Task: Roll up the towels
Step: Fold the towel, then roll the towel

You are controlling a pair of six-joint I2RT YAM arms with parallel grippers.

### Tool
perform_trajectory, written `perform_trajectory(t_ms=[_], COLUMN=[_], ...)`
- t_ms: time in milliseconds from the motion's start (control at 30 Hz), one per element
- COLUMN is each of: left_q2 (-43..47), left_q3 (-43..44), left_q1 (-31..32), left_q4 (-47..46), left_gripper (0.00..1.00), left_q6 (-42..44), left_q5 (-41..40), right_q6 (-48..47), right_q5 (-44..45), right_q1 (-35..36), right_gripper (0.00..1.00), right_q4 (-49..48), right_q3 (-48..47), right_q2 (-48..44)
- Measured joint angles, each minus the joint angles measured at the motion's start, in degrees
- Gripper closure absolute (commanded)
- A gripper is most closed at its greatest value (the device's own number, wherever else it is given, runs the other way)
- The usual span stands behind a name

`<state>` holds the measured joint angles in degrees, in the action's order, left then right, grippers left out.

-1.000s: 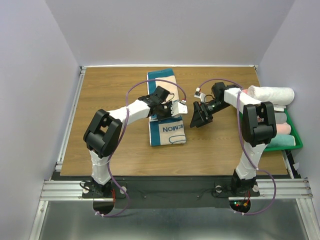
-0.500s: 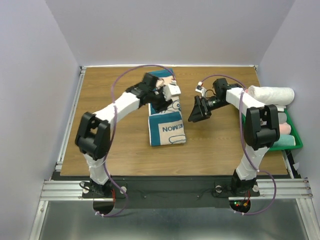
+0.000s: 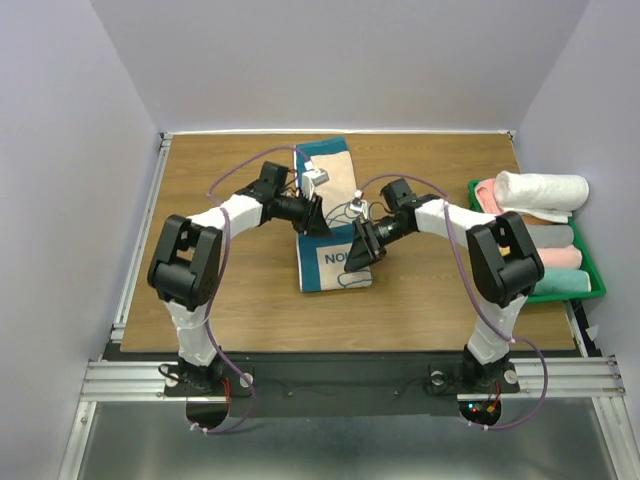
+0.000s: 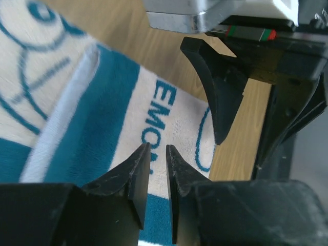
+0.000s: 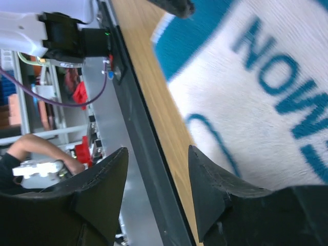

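The towel [image 3: 330,255] lies lengthwise on the middle of the wooden table. Its far part shows teal. Its near part is cream with teal reversed lettering. My left gripper [image 3: 316,216] is low over the towel's middle, jaws almost together with only a thin slit and nothing between them. In the left wrist view [image 4: 157,154] it points at the cream lettered patch of the towel [image 4: 174,133]. My right gripper [image 3: 357,250] is open and empty over the towel's right edge. In the right wrist view [image 5: 156,159] its jaws straddle the table's edge beside the towel [image 5: 256,97].
A green tray [image 3: 590,287] stands at the right table edge. It holds rolled towels: a white one [image 3: 545,190] on top, then grey [image 3: 555,237] and pink [image 3: 555,257] ones. The right gripper's finger [image 4: 220,97] shows close ahead in the left wrist view.
My left gripper went from the towel's right side up to its far end, then rose over its middle. My right gripper moved left and nearer, onto the towel's right edge.
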<state>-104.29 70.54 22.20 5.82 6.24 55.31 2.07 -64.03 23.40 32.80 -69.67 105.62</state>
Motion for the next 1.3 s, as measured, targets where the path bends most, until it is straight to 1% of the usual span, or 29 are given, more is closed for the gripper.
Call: perform_trajectory(t_ms=[200, 267, 367, 467, 533, 567, 667, 700, 733, 767, 800, 833, 867, 900, 933, 967, 1033, 1100, 1167, 1233, 1300], left_q2=[-8.3, -10.4, -13.4, -13.8, -13.4, -12.8, -8.4, -5.1, -1.9, 2.4, 5.9, 11.3, 13.8, 19.1, 24.3, 27.3, 33.3, 36.3, 37.4, 36.9, 35.8], left_q3=[-5.1, -5.6, -5.4, -4.6, -3.8, -3.6, -3.6, -3.6, -3.8, -4.6, -5.3, -6.7, -7.4, -9.4, -11.8, -13.4, -18.7, -24.0, -29.1, -33.0, -34.6], left_q1=[-0.9, -1.2, -2.4, -3.2, -3.5, -3.5, -3.6, -3.6, -3.6, -3.5, -3.5, -3.1, -2.8, -1.8, 0.5, 2.5, 8.7, 14.9, 21.1, 25.5, 27.5], left_q4=[-5.5, -6.1, -7.9, -7.8, -6.6, -5.4, -0.7, 1.6, 2.9, 3.9, 4.7, 5.5, 5.7, 5.6, 5.8, 5.8, 4.5, 3.2, 2.1, 1.8, 0.8], left_gripper=[0.71, 0.71, 0.71, 0.66, 0.61, 0.54, 0.46, 0.41, 0.39, 0.36, 0.35, 0.34, 0.33, 0.33, 0.33, 0.33, 0.33, 0.33, 0.33, 0.33, 0.33], left_q6=[-7.1, -8.3, -10.5, -10.2, -8.5, -6.8, -0.8, 2.2, 3.8, 7.3, 9.7, 12.5, 14.3, 18.1, 21.4, 23.7, 29.2, 33.2, 36.7, 39.4, 41.3], left_q5=[3.3, 3.6, 6.3, 7.5, 7.6, 7.3, 5.2, 3.8, 2.9, 1.0, -0.2, -2.6, -4.1, -6.8, -9.7, -12.1, -18.0, -23.7, -29.7, -34.6, -38.6], right_q6=[0.7, 1.2, 1.9, 2.3, 2.7, 3.0, 3.5, 3.6, 3.8, 4.3, 4.4, 5.0, 5.6, 6.1, 6.6, 7.1, 7.8, 8.4, 8.8, 9.0, 9.4], right_q5=[0.7, 0.2, -0.9, -1.0, -1.2, -1.7, -1.6, -1.3, -1.0, -0.8, -0.5, -0.2, 0.1, 0.2, 0.5, 0.8, 1.7, 2.9, 4.4, 5.9, 7.5], right_q1=[0.3, 0.1, -0.1, -0.1, 0.0, 0.0, 0.3, 0.3, 0.4, 0.4, 0.4, 0.4, 0.4, 0.4, 0.4, 0.4, 0.4, 0.4, 0.4, 0.4, 0.3], right_gripper=[0.46, 0.46, 0.46, 0.45, 0.45, 0.44, 0.41, 0.39, 0.38, 0.37, 0.37, 0.37, 0.37, 0.37, 0.38, 0.38, 0.38, 0.38, 0.38, 0.38, 0.38], right_q4=[-3.4, -3.9, -5.1, -5.9, -6.2, -6.3, -6.3, -6.3, -6.3, -6.4, -6.7, -6.8, -7.0, -7.4, -7.8, -8.2, -9.2, -10.1, -10.6, -11.1, -11.9], right_q3=[4.8, 5.4, 5.6, 5.6, 5.7, 5.8, 6.9, 7.2, 7.4, 7.4, 7.3, 7.0, 5.9, 4.9, 3.6, 2.0, -0.5, -3.0, -5.2, -7.2, -7.9], right_q2=[8.2, 10.3, 11.5, 11.5, 11.4, 10.9, 7.1, 5.1, 3.2, 0.5, -1.5, -3.8, -5.4, -6.1, -6.2, -5.8, -4.2, -1.6, 1.7, 5.4, 8.3])
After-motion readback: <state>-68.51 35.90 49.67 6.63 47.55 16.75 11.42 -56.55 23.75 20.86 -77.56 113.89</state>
